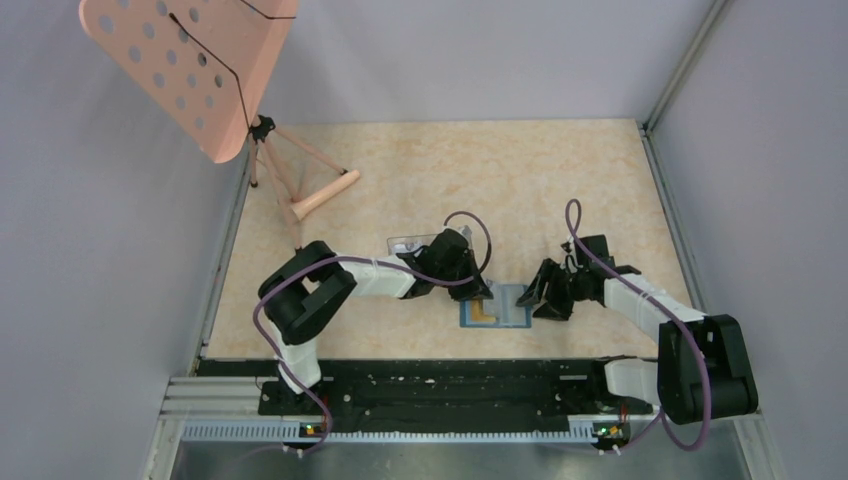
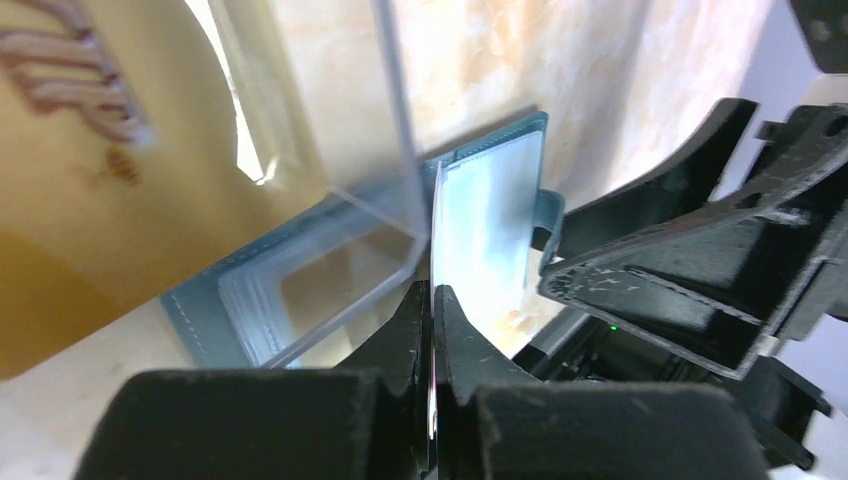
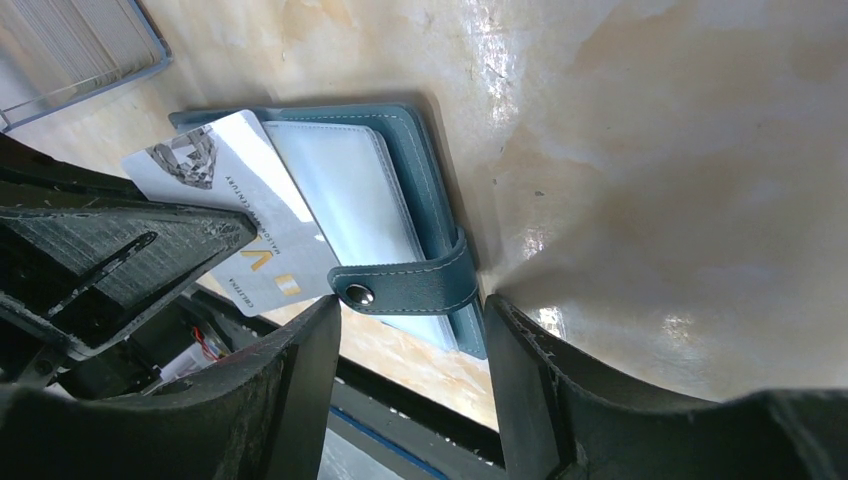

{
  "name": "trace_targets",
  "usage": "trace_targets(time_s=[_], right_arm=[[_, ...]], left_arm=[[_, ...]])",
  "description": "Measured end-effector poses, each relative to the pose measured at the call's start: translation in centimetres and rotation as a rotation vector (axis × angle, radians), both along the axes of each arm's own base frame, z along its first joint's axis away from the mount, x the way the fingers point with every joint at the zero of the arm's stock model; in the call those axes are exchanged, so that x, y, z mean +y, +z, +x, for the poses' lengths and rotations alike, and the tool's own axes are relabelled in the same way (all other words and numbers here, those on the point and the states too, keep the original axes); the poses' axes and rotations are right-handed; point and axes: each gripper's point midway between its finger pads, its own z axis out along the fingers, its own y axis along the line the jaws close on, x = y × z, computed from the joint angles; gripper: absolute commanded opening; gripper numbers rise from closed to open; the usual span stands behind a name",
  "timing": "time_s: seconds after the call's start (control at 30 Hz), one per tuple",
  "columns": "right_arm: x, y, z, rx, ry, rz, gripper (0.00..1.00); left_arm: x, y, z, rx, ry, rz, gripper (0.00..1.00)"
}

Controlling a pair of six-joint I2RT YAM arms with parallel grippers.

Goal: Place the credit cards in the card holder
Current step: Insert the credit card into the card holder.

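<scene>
Pinches prob. stiff, slick card (image 3: 250, 215) at long edge w/ L gripper (image 2: 432, 300); straddles soft card holder (image 3: 420, 180) tab w/ R gripper (image 3: 412, 320) apart.

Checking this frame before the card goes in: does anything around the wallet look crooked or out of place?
Yes. The whitish card, pinched by the left end effector, sits slanted across the open card holder, with a corner past its edge and not lined up with any pocket.

Left claw (image 2: 431, 292) tight on card (image 2: 438, 240) above card holder (image 2: 200, 318)
</scene>
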Motion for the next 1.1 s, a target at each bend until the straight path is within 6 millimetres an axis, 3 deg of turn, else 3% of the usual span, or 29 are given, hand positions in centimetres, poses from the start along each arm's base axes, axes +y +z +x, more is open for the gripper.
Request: trace_targets(time_s=[0.13,0.7,1.1], right_arm=[[0.0,0.0,0.0,0.0,0.0,0.0,0.55],[0.4,-0.2,-0.5,0.006,0.009,0.027,0.48],[0.4,-0.2,-0.6,0.009,0.012,0.035,0.48]], left_arm=[[0.7,-0.5,-0.3,0.0,0.007,0.068,0.0],[-1.6,0.1,-0.8,0.025,-0.023,0.053,0.0],[-1.6,-0.3,-1.0,0.047,-0.012,0.055,0.0]])
